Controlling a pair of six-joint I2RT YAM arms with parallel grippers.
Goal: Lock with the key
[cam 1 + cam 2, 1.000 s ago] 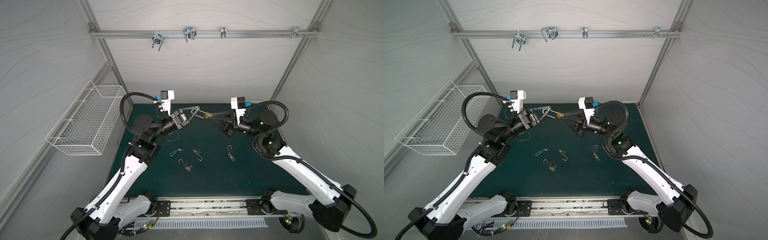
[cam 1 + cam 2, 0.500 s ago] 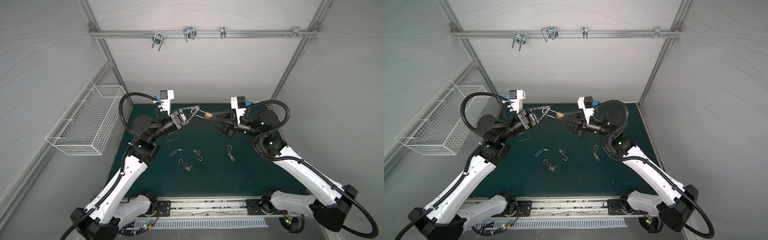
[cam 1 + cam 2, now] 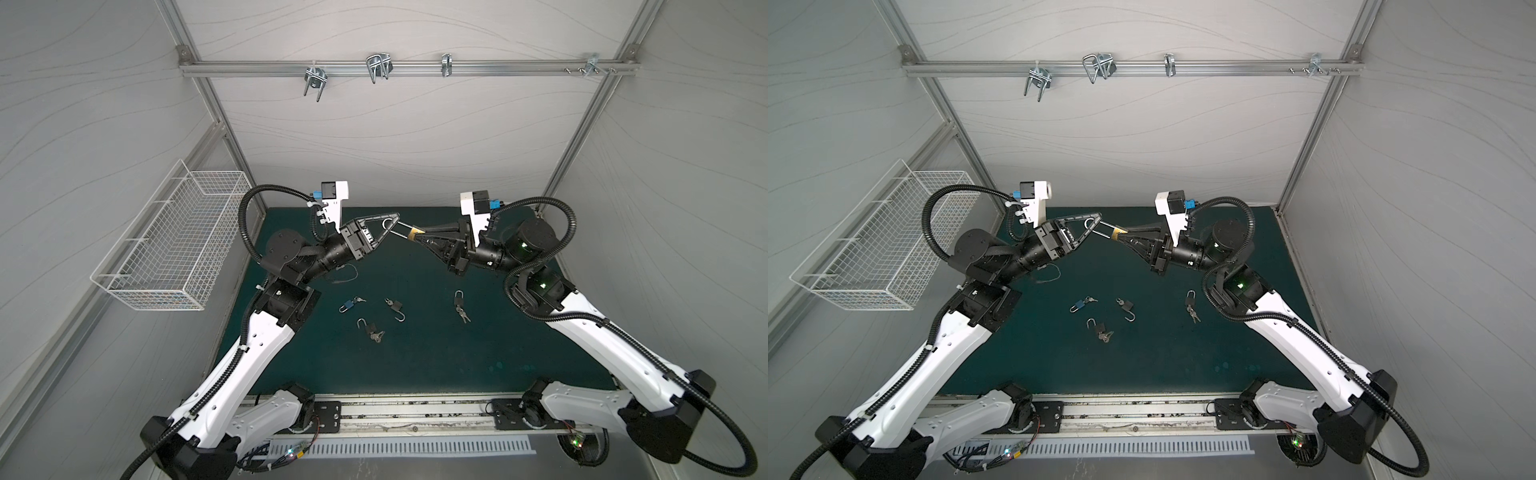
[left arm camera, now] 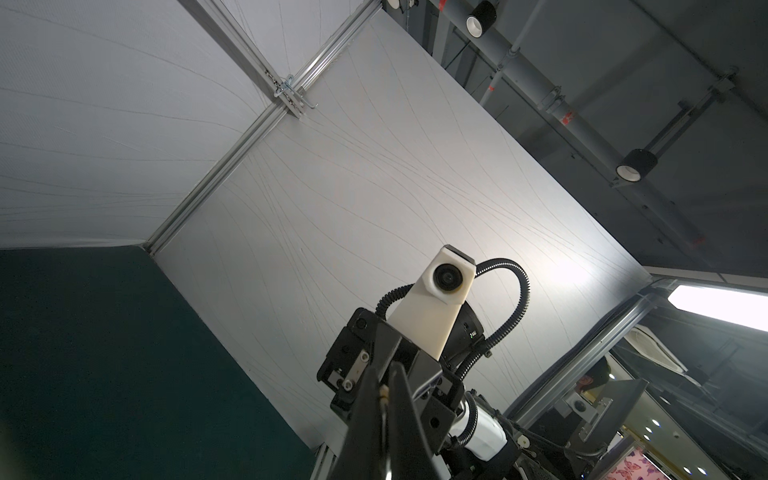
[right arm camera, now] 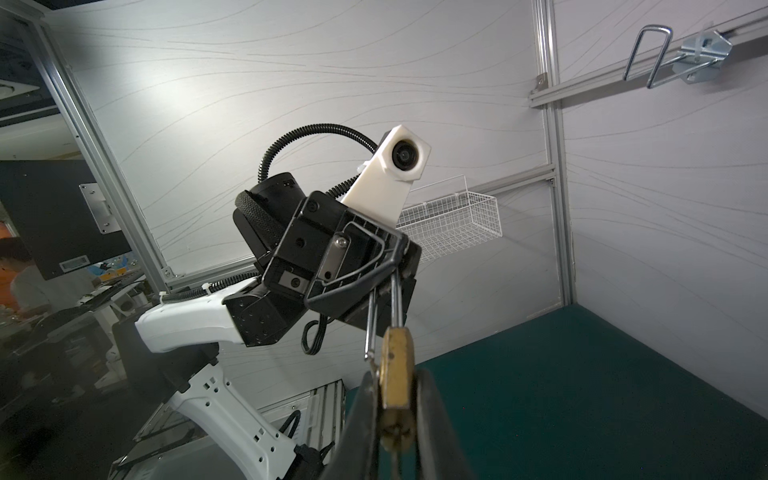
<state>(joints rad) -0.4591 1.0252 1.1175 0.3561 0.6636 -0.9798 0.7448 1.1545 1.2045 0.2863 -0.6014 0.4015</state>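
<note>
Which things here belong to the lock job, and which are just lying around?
In use:
- brass padlock, held in the air
- left fingers and right fingers, both gripping it

Lying about:
- blue padlock
- three dark padlocks on the mat
- basket
- hooks

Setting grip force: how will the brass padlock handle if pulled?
Padlock probably heavy for its size: solid brass body. Shackle looks rigid metal, but with one leg free it may swivel. Smooth faces could slip in the right gripper.
</note>
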